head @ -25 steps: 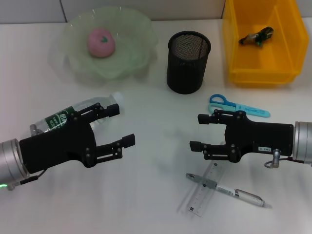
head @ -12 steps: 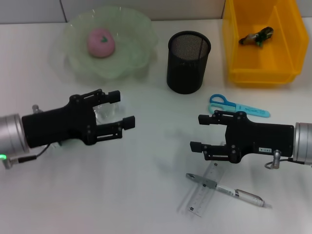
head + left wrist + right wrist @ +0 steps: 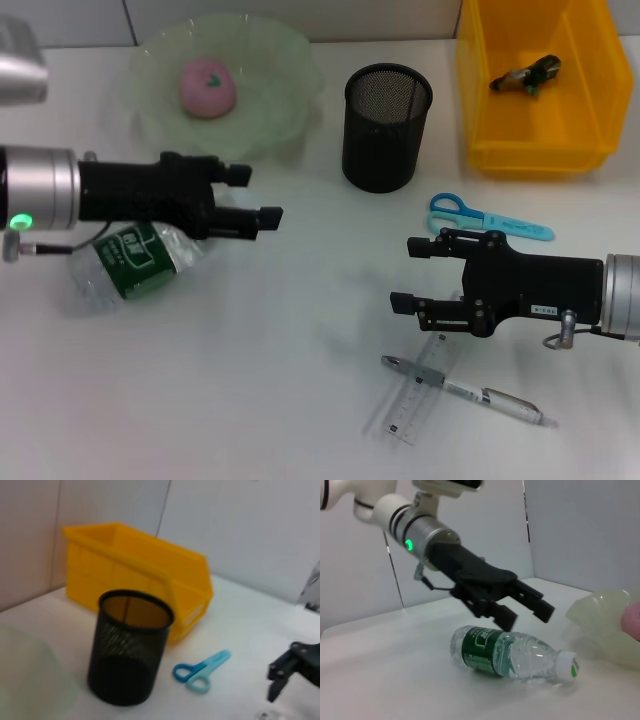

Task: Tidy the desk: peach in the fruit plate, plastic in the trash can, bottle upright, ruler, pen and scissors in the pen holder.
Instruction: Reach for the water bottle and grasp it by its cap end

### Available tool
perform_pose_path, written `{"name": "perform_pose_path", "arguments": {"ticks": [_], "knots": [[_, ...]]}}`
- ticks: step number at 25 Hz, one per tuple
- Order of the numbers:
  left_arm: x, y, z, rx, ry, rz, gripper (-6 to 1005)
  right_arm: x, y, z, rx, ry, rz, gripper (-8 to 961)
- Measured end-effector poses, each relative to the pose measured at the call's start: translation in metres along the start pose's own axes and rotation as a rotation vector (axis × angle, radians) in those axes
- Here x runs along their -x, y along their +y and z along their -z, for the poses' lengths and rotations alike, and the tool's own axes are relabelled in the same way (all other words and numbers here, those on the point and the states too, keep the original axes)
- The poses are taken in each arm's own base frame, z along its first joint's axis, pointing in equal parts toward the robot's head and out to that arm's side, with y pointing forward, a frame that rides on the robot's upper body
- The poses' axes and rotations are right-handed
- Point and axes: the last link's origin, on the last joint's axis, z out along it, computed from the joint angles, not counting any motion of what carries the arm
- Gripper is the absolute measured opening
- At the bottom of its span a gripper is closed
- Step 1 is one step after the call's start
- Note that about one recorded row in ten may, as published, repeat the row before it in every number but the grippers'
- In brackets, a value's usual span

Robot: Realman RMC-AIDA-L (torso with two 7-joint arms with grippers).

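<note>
Head view shows us the bottle (image 3: 135, 262) lying on its side on the white desk (image 3: 250, 400), below the green fruit plate (image 3: 280, 100), cap toward the plate. We judge it light, thin-walled and slick: it would roll or dent easily, so we would take it across the labelled middle. Our left gripper (image 3: 250, 195) hovers above it, fingers spread, holding nothing. Our right gripper (image 3: 412, 272) waits spread near the scissors (image 3: 480, 218), ruler (image 3: 415, 395) and pen (image 3: 470, 392), with the pen holder (image 3: 386, 128) beyond.
</note>
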Motion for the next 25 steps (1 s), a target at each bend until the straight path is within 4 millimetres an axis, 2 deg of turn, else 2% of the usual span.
{"name": "perform_pose_path", "arguments": {"ticks": [2,5,6,11,25], "knots": [[-0.013,-0.006,-0.003,-0.037,-0.065,-0.008,792,0.0,0.0,0.0,-0.003,-0.003,0.004,741],[-0.018,-0.007,-0.005,-0.05,-0.088,-0.009,792,0.0,0.0,0.0,-0.004,-0.003,0.004,741],[-0.026,-0.01,-0.007,-0.068,-0.128,-0.016,792,0.0,0.0,-0.001,-0.007,-0.001,0.004,741],[-0.042,-0.016,-0.015,-0.099,-0.245,-0.012,792,-0.002,-0.002,-0.001,-0.022,0.008,0.004,741],[-0.055,-0.018,-0.032,-0.165,-0.503,-0.047,791,-0.002,-0.002,-0.003,-0.023,0.006,0.002,741]]}}
